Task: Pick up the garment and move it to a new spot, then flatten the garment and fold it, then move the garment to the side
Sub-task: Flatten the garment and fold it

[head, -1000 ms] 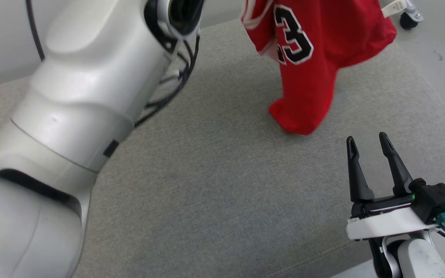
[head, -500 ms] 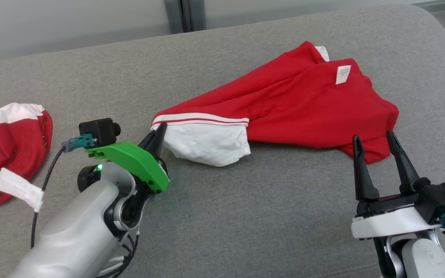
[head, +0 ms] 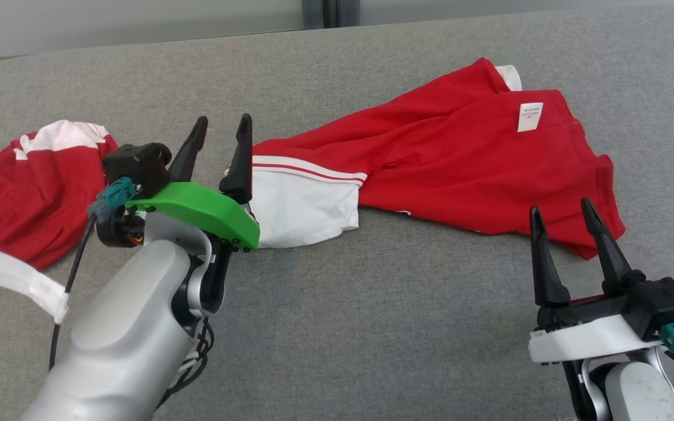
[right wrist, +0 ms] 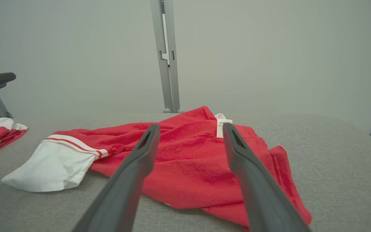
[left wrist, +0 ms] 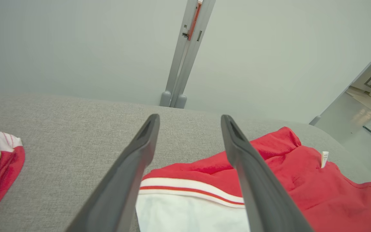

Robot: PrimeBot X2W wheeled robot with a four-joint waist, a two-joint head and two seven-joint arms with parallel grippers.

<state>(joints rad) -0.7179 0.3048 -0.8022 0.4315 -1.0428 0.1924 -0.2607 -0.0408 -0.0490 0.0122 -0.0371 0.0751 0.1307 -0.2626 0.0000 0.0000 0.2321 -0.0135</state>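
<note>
The red-and-white cloth garment (head: 460,158) is laid left-to-right, white end toward the left end effector (head: 223,118); it and the right end effector (head: 559,206) are spread wide.

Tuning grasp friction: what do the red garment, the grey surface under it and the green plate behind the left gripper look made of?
Red garment: soft knit fabric, matte, likely jersey; it drapes in folds.
Grey surface: woven upholstery cloth, matte; fine heathered weave, rounded padded edge.
Green plate: rigid plastic, slight sheen, smooth curved edge; moulded or printed, cannot tell.
</note>
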